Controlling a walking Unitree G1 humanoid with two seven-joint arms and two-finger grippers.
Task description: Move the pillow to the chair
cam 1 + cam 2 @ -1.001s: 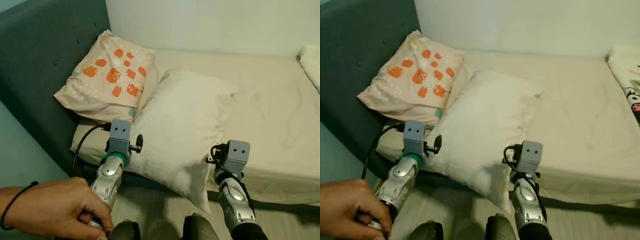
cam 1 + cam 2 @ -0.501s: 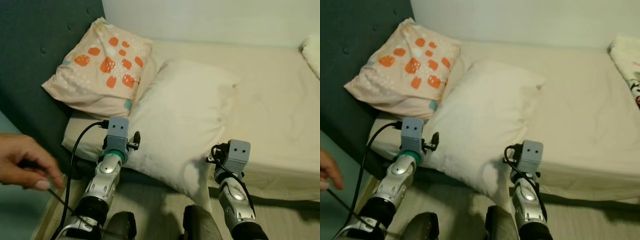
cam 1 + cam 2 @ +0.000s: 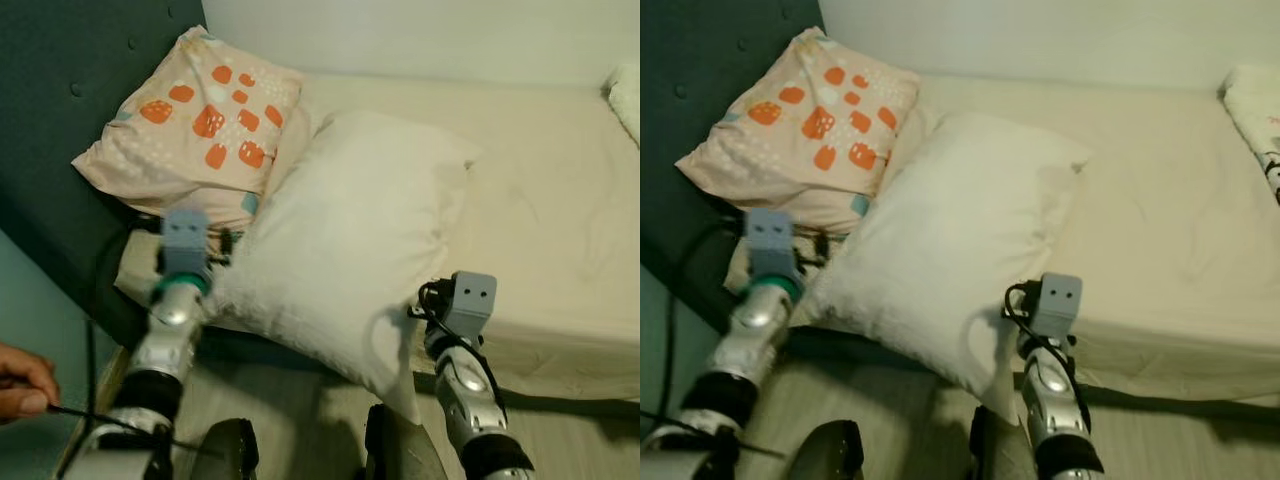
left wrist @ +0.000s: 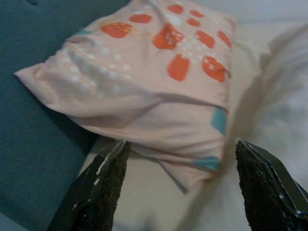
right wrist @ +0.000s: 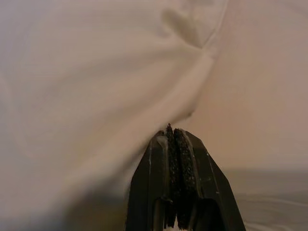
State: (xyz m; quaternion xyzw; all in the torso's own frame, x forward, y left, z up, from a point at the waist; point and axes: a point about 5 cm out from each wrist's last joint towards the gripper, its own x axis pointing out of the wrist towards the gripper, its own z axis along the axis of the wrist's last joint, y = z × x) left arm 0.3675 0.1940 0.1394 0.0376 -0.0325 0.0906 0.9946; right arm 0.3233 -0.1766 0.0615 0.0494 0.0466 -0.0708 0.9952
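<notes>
Now left tool (image 4: pixel 178 183) gapes wide before patterned pillow (image 4: pixel 159 82); right tool (image 5: pixel 174 139) pinched together beside white pillow (image 3: pixel 350 240).

- Left arm (image 3: pixel 172 300): motion-blurred in both eye views; lower part cut off by the picture's bottom edge.
- Left fingers (image 4: pixel 98 185): bases cut off at the wrist picture's edge.
- Patterned pillow (image 3: pixel 195 130): lower edge hidden behind the left arm's camera block; far corner runs off the left wrist picture.
- White pillow (image 3: pixel 350 250): blurred and cut off in both wrist views; lowest corner hangs below the mattress edge, just left of the right arm (image 3: pixel 462 365).
- Person's hand (image 3: pixel 22 382): cut off by the left edge.
- Cloth at the bed's far end (image 3: pixel 1255 115): mostly out of frame; print too small to tell.
</notes>
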